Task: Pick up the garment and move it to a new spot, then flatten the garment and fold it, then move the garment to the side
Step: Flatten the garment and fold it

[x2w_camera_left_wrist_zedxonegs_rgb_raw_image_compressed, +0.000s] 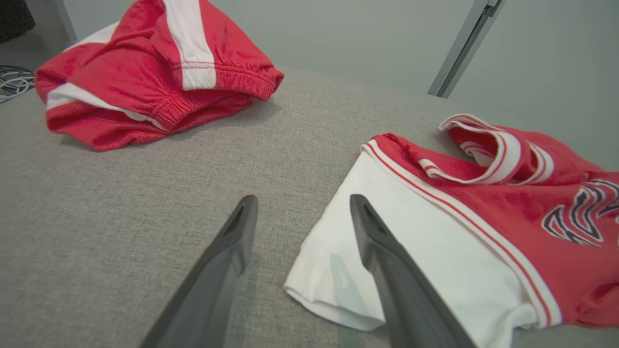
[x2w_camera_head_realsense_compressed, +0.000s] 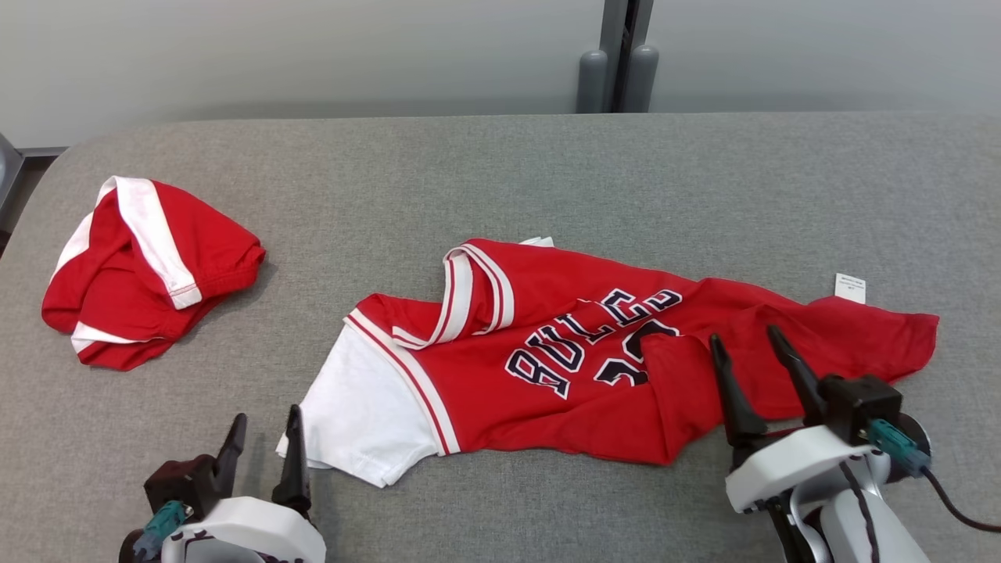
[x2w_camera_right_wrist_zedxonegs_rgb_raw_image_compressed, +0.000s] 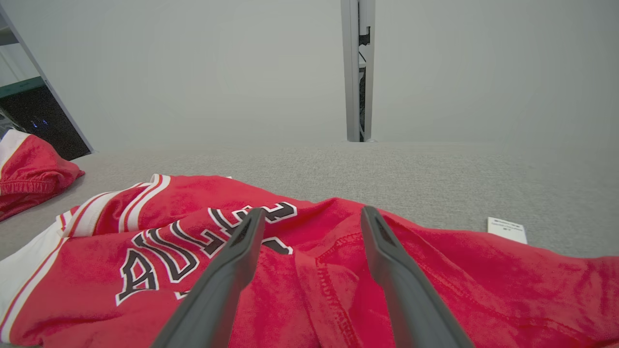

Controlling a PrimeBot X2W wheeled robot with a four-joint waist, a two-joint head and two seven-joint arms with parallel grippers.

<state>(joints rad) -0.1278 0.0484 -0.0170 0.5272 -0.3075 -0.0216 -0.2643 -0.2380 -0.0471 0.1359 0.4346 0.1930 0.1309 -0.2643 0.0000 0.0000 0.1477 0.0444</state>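
One grey tabletop point(x2w_camera_head_realsense_compressed: 547, 172) carries two garments. One red jersey point(x2w_camera_head_realsense_compressed: 500, 367) with a white sleeve lies rumpled on it. One bundled pair of red shorts point(x2w_camera_head_realsense_compressed: 148, 274) sits well to the jersey's left. There are two grippers.

- **Right gripper** point(x2w_camera_head_realsense_compressed: 744, 335): over the jersey's right half, jaws apart.
- **Left gripper** point(x2w_camera_head_realsense_compressed: 267, 414): just beside the jersey's white sleeve, jaws apart and empty.

One white tag point(x2w_camera_head_realsense_compressed: 850, 287) lies at the jersey's far right edge. The left wrist view shows the shorts' elastic waistband. The right wrist view shows a stitched hem fold.

The left tool point(x2w_camera_head_realsense_compressed: 267, 414) sits low just beside the shirt's point(x2w_camera_head_realsense_compressed: 547, 352) white sleeve, fingers spread wide with nothing between them. The right tool point(x2w_camera_head_realsense_compressed: 741, 334) stands over the shirt's red body, fingers likewise apart and empty, leaning slightly leftward.
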